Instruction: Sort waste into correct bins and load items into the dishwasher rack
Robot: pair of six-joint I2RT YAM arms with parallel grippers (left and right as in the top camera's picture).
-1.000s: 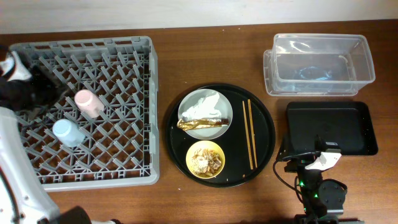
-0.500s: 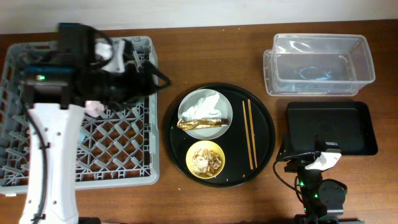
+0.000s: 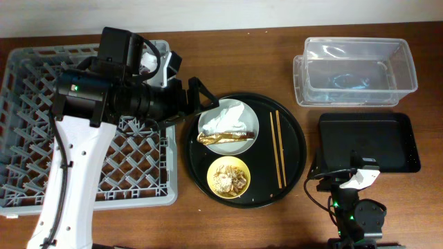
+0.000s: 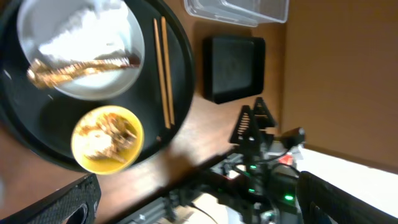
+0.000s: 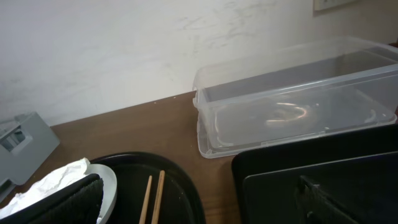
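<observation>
My left gripper (image 3: 196, 102) hangs open and empty over the right edge of the grey dishwasher rack (image 3: 28, 138), pointing at the round black tray (image 3: 294, 138). On that tray a pale grey plate (image 3: 249, 124) holds a crumpled white napkin (image 3: 228, 113) and a gold foil wrapper (image 3: 221, 137). Below it a yellow bowl (image 3: 228, 176) holds beige scraps, and the chopsticks (image 3: 277, 149) lie to the right. The left wrist view shows the plate (image 4: 124, 37), bowl (image 4: 107, 138) and chopsticks (image 4: 165, 68). My right gripper (image 3: 344, 169) rests open by the black bin tray (image 3: 367, 142).
The clear tub (image 3: 356, 69) stands at the back right, behind the black bin tray; both appear in the right wrist view, tub (image 5: 292, 106) and tray (image 5: 280, 180). The left arm covers much of the rack's middle. The right arm's base (image 3: 354, 214) sits at the front edge.
My left arm has swung from the rack's far left across to its right edge, and its jaws have opened. It now covers the two cups in the rack. The right arm has not moved.
</observation>
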